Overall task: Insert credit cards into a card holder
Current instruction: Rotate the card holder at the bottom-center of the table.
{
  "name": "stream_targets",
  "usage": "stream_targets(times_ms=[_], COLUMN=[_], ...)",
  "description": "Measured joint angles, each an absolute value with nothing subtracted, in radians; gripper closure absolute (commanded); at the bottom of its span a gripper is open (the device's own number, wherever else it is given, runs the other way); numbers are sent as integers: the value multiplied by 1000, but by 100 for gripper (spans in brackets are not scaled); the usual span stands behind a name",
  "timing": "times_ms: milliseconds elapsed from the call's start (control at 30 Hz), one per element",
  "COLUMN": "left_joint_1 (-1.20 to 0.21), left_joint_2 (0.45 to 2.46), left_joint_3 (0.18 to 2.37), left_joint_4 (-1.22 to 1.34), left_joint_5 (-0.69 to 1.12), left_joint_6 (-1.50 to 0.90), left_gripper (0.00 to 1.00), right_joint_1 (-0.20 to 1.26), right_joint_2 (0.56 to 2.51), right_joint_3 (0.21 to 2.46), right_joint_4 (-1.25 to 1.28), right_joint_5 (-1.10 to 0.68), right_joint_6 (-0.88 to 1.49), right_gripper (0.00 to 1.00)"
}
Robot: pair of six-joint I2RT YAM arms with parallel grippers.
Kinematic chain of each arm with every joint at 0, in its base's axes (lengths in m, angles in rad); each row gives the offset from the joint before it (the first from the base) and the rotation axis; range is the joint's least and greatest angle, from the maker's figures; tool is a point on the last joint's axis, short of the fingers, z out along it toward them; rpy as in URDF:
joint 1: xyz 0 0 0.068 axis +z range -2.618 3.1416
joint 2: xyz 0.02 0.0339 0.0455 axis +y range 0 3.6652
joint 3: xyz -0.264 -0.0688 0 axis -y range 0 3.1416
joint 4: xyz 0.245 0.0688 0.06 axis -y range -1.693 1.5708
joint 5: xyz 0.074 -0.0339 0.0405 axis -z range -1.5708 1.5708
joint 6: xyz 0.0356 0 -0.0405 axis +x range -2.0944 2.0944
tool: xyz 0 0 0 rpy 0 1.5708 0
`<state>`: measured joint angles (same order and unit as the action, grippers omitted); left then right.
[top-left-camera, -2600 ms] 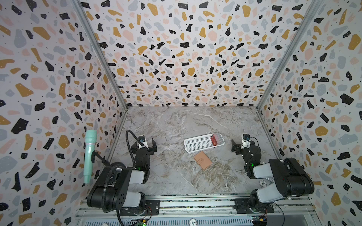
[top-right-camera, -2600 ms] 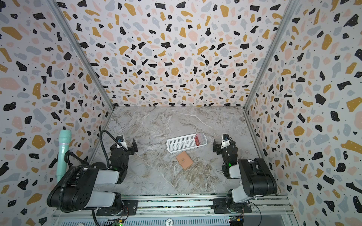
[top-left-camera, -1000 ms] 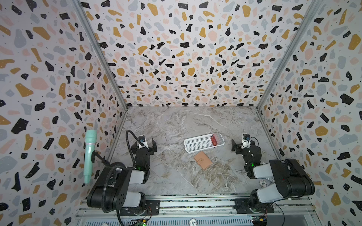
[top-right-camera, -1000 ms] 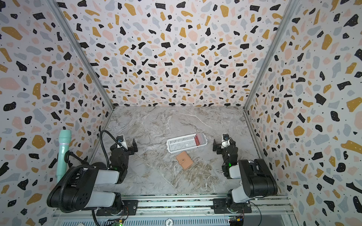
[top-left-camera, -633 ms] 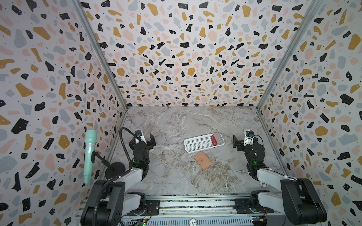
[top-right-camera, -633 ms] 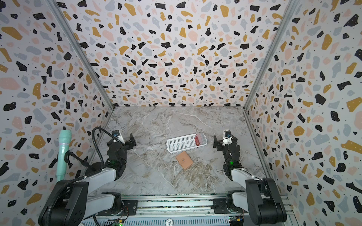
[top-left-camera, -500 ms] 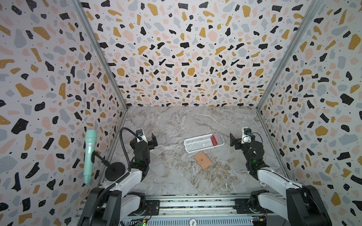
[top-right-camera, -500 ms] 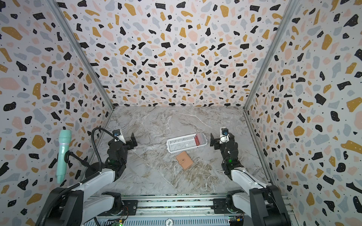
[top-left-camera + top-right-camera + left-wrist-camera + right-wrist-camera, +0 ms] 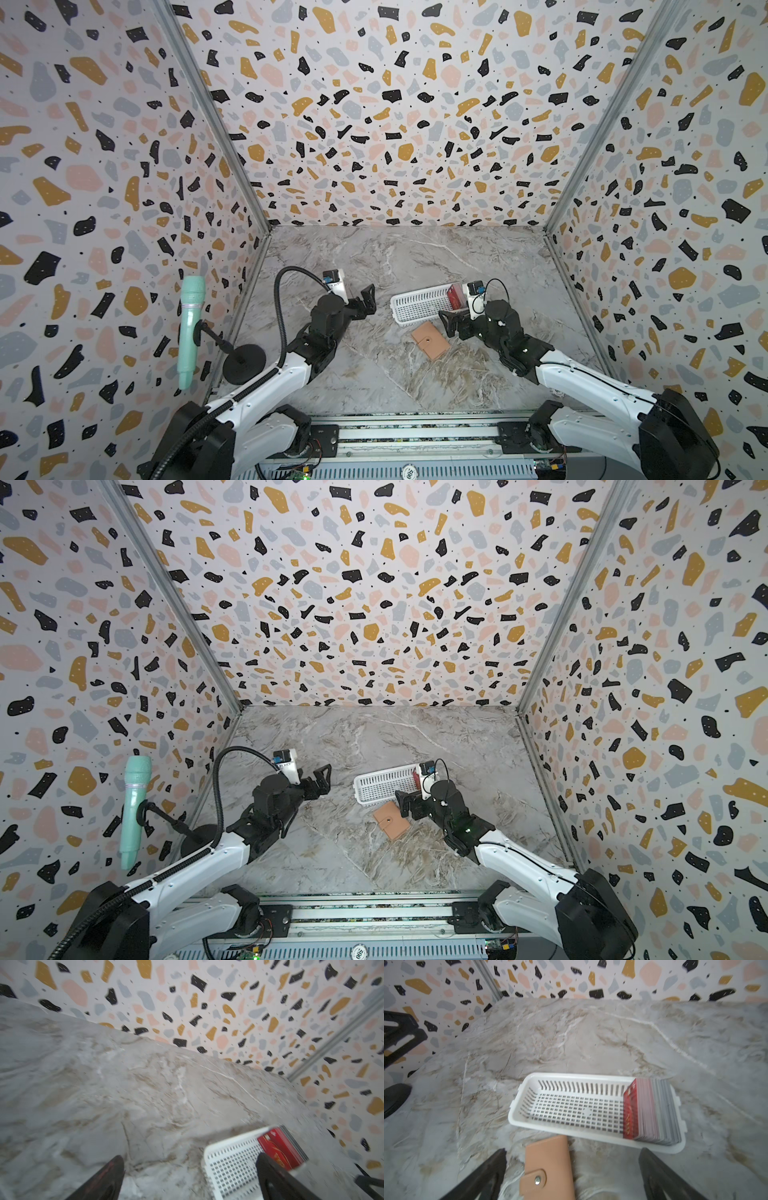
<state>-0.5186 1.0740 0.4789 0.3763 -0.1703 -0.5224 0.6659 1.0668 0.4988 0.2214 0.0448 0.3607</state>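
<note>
Looking down in both top views, a veined grey marble tabletop [image 9: 395, 257] fills the lower middle of the frame, boxed in by terrazzo-print walls [image 9: 395, 124]. Just right of centre sits a white slotted plastic basket [image 9: 417, 305], long and rectangular. The credit cards [image 9: 455, 295] stand on edge in it as a red pack at its right end. Directly below it lies the card holder [image 9: 431, 341], a flat tan leather-like rectangle, folded shut and angled on the marble, just beside the basket's near wall. From the lower right, the right gripper [image 9: 446, 324] has its black jaws spread wide and empty, tips right beside the holder's right edge. Left of the basket, the left gripper [image 9: 368, 300] is just as wide and empty, apart from the basket. At far left, a mint-green microphone [image 9: 191, 324] tilts on a black stand.

Over to the left wrist view, which is blurry. Two dark fingers [image 9: 104, 1178] stand parted over bare marble. The basket's perforated corner and the glossy red cards show past one of them.

Now the right wrist view. The holder lies between the parted fingers [image 9: 483, 1178], with a round metal snap [image 9: 537, 1180] on its rounded tab. Past it is the basket's gridded floor, and pale and grey card edges are packed behind the red face.
</note>
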Motion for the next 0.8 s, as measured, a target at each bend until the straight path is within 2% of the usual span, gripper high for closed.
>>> stream_targets(times_ms=[100,200,300,433,800], left_joint_1=[-576,-601,-614,-626,-636], left_joint_2=[1091,1108,1124,1140,1208], left_joint_3=[474,437,395,374,374], left_joint_4=[373,415,443,453,476], left_joint_5=[-129,-83,-53,-14,29], left_joint_6=[-590,-651,-702,-746,-801], left_gripper=[0,1,3,4,6], right_joint_1=[674,674,674,665,655], right_joint_2=[1069,1093,1141,1229,1401], right_joint_3=[490,483,480,480,538], right_joint_4=[184,166,163,164,157], right_joint_5=[21,-1,-24,-54,-74], right_joint_6=[424,467,501,533,578], right_gripper=[22,41,55,69,80])
